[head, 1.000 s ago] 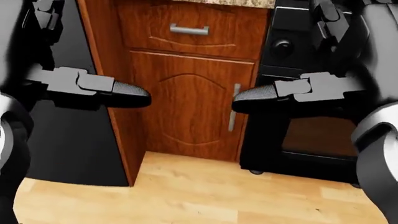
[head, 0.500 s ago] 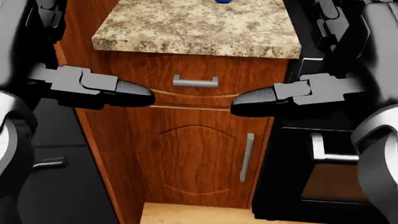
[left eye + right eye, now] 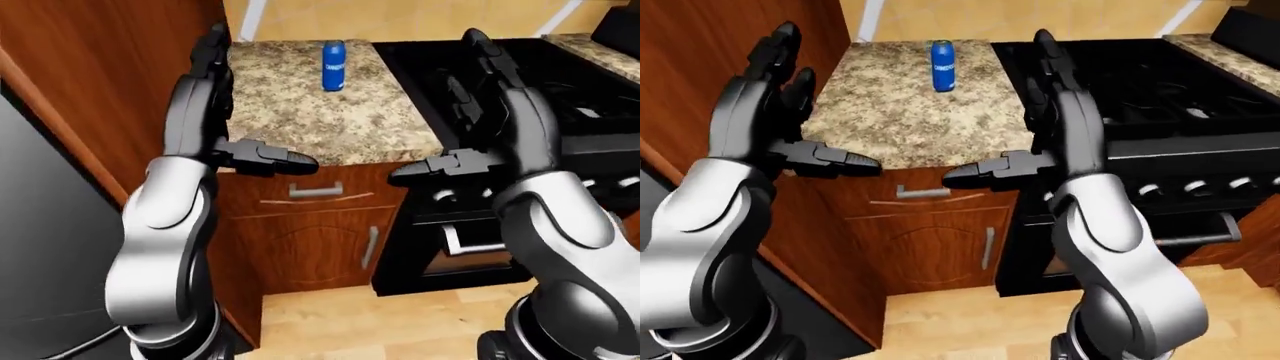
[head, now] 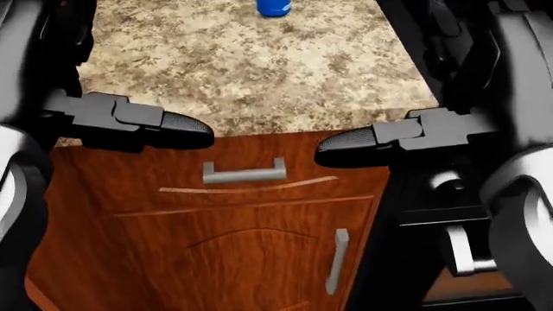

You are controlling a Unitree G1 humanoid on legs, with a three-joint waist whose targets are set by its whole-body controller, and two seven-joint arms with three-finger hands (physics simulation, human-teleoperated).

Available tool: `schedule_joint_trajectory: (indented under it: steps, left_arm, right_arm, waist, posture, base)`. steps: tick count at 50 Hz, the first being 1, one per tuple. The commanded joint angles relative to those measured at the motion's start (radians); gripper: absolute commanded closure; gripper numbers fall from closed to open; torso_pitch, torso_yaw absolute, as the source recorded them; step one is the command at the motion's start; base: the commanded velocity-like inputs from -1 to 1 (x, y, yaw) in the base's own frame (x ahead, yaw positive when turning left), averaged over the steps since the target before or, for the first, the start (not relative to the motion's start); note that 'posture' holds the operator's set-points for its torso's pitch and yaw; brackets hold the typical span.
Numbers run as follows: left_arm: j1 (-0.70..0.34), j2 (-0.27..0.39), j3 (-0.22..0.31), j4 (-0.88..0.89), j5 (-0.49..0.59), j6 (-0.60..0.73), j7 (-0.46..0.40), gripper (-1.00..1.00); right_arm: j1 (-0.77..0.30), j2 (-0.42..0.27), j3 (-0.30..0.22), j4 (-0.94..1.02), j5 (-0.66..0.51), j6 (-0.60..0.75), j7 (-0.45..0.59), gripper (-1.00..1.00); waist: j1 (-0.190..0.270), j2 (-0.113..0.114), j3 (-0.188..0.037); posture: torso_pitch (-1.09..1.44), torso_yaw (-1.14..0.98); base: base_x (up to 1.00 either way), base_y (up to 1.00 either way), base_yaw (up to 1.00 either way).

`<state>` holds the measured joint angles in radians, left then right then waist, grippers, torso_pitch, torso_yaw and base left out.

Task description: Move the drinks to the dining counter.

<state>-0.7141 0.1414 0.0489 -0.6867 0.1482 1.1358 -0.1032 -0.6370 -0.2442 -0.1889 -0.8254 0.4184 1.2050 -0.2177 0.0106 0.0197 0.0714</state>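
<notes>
A blue drink can (image 3: 334, 66) stands upright near the top edge of a speckled granite counter (image 3: 330, 120); its base also shows at the top of the head view as the can (image 4: 274, 6). Both hands are raised between me and the counter, well short of the can and touching nothing. My left hand (image 3: 240, 112) is open, fingers pointing up and thumb (image 4: 177, 129) sticking out to the right. My right hand (image 3: 440, 112) mirrors it, open, with its thumb (image 4: 350, 144) pointing left.
A black stove (image 3: 530, 90) adjoins the counter on the right, its oven handle (image 3: 480, 244) below. Under the counter are a wooden drawer with a metal handle (image 4: 244, 172) and a cabinet door (image 4: 259, 259). A tall wooden panel (image 3: 100, 75) and a dark appliance (image 3: 40, 247) stand left.
The camera has moved forward: the floor and cabinet door slid down the head view, and the countertop with the blue can came in. Both hands keep the same open pose.
</notes>
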Motion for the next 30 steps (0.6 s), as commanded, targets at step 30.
schedule_joint_trajectory:
  steps: [30]
  left_arm:
    - [-0.049, 0.01, 0.004, -0.043, -0.006, -0.02, 0.001, -1.0]
  right_arm:
    - [-0.034, 0.007, -0.004, -0.038, -0.067, -0.034, 0.039, -1.0]
  waist:
    - [0.026, -0.056, -0.024]
  posture:
    - [0.0, 0.0]
  base:
    - [0.4, -0.01, 0.23]
